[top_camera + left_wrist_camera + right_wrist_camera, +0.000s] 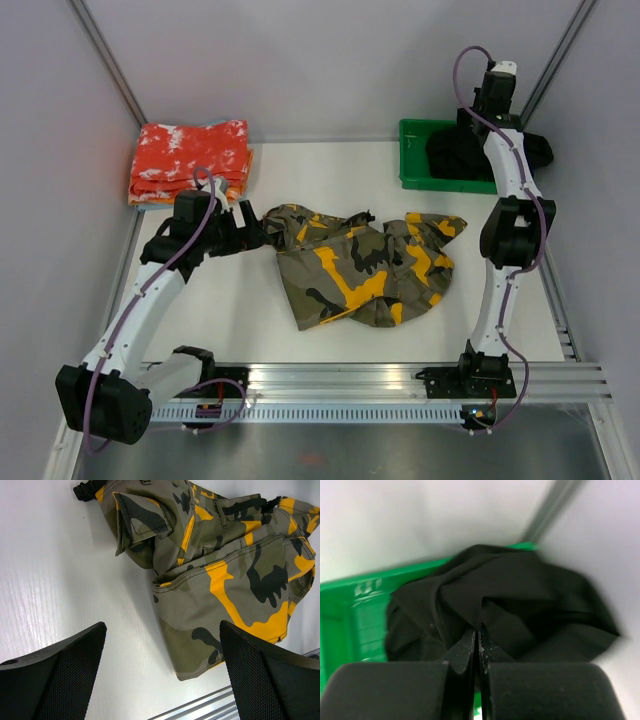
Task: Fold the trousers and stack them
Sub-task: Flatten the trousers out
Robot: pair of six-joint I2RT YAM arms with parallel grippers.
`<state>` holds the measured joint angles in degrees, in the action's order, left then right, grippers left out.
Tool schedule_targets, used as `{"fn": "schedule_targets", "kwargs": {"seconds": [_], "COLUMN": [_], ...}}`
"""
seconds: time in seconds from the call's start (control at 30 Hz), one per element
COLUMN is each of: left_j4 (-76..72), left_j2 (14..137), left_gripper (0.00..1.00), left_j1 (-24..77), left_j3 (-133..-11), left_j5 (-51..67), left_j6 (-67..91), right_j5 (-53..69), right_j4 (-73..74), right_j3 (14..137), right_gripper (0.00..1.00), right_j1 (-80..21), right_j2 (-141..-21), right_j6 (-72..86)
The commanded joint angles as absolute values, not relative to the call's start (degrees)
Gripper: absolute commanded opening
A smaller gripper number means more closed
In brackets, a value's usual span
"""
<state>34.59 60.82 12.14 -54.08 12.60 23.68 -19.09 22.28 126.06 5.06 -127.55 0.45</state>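
The camouflage trousers (365,265) lie crumpled in the middle of the table, olive-grey with black and yellow-orange patches. My left gripper (250,230) hovers at their left end, jaws wide open and holding nothing. In the left wrist view the trousers (225,580) fill the upper right. One cloth corner reaches down between my fingertips (95,635), where the left gripper (162,627) spans bare table and cloth. My right gripper (470,125) is far off at the back right. Seen from the right wrist, the right gripper (477,627) is shut, with black cloth pinched between its pads.
A green bin (412,150) at the back right has a plain black garment (450,155) partly over it; the garment (520,605) is held in my right fingertips. A stack of red-orange speckled folded cloths (190,160) sits at the back left. A metal rail (400,380) runs along the near edge.
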Motion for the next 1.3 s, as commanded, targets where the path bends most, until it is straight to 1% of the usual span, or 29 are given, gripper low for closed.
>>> {"fn": "schedule_targets", "kwargs": {"seconds": [0.0,0.1,0.2,0.27,0.3,0.4,0.43,0.57,0.6,0.63,0.67,0.7,0.73,0.77,0.8,0.83,0.87,0.9,0.93,0.97,1.0,1.07,1.13,1.17,1.27], "left_j4": [35.24,35.60,35.51,35.33,35.33,35.51,35.42,33.93,33.32,32.88,32.26,31.39,30.94,30.68,30.24,29.97,29.45,28.66,28.30,28.13,28.04,28.65,29.18,29.01,26.55], "left_j2": [60.38,59.51,59.50,59.68,59.85,59.94,59.85,60.03,60.12,60.38,60.55,60.73,61.08,61.87,62.31,62.84,63.62,64.07,64.33,64.42,64.60,64.51,64.16,63.90,62.93], "left_gripper": [1.00,1.00,1.00,1.00,1.00,1.00,1.00,1.00,1.00,1.00,1.00,1.00,1.00,1.00,1.00,1.00,1.00,1.00,1.00,1.00,1.00,1.00,1.00,1.00,1.00], "left_j1": [12.39,12.48,12.39,12.48,12.39,12.39,12.48,12.48,12.48,12.74,13.18,13.53,15.01,15.99,17.04,19.23,20.12,21.00,22.66,23.55,25.21,26.71,28.55,28.83,29.00], "left_j3": [-57.04,-56.60,-56.16,-55.99,-55.99,-55.99,-55.90,-55.37,-54.94,-54.76,-54.67,-54.58,-54.58,-54.58,-54.67,-54.58,-54.41,-53.88,-53.44,-53.00,-52.13,-50.98,-49.93,-48.53,-45.02], "left_j5": [12.48,11.52,11.60,11.69,11.69,12.04,12.56,14.76,16.24,16.78,17.14,17.14,16.44,15.83,15.04,13.81,13.36,13.10,12.57,12.13,10.82,8.71,5.55,5.02,5.53], "left_j6": [23.73,24.17,24.52,24.87,24.87,24.26,23.91,23.46,23.73,24.69,25.31,25.75,26.80,27.33,27.94,29.25,30.14,31.10,32.68,33.48,34.10,35.50,36.99,37.87,40.77], "right_j5": [-7.60,-1.17,-0.27,1.65,1.76,-1.47,-2.19,-2.73,-1.77,-0.89,-0.18,2.87,4.12,6.65,7.81,8.78,9.75,9.93,9.84,10.02,10.54,13.51,14.76,15.03,13.81], "right_j4": [23.73,22.59,20.92,21.88,22.75,26.27,27.50,29.27,27.18,26.20,25.58,25.32,25.75,25.93,25.93,25.06,24.09,23.04,20.77,20.13,20.04,21.17,23.55,24.08,25.92], "right_j3": [134.70,137.11,137.20,137.46,137.98,138.08,137.99,134.93,129.87,127.03,124.30,119.23,116.31,113.15,104.68,99.46,88.35,82.85,77.22,72.21,63.72,54.63,50.03,45.57,38.18], "right_gripper": [0.00,0.00,0.00,0.07,0.34,0.96,0.98,0.98,0.98,0.98,0.98,0.98,0.98,0.98,0.98,0.98,0.98,0.98,0.98,0.98,0.98,0.98,0.98,0.98,0.98], "right_j1": [4.83,3.78,2.03,1.50,1.23,0.26,0.26,0.26,0.26,0.26,0.26,0.26,0.26,0.26,0.26,0.26,0.26,0.26,0.26,0.26,0.26,0.26,-1.22,-1.40,-1.32], "right_j2": [-133.93,-136.32,-137.37,-138.25,-138.25,-135.45,-134.05,-119.65,-116.05,-109.06,-105.85,-102.51,-96.48,-93.46,-90.12,-83.39,-80.10,-76.59,-70.03,-67.09,-62.01,-58.11,-53.29,-51.87,-47.73], "right_j6": [4.56,4.92,3.78,5.36,5.80,4.49,3.87,4.82,5.09,5.27,5.71,6.76,7.46,8.43,10.87,12.38,13.96,17.11,18.97,20.64,23.26,24.60,27.05,27.68,28.56]}}
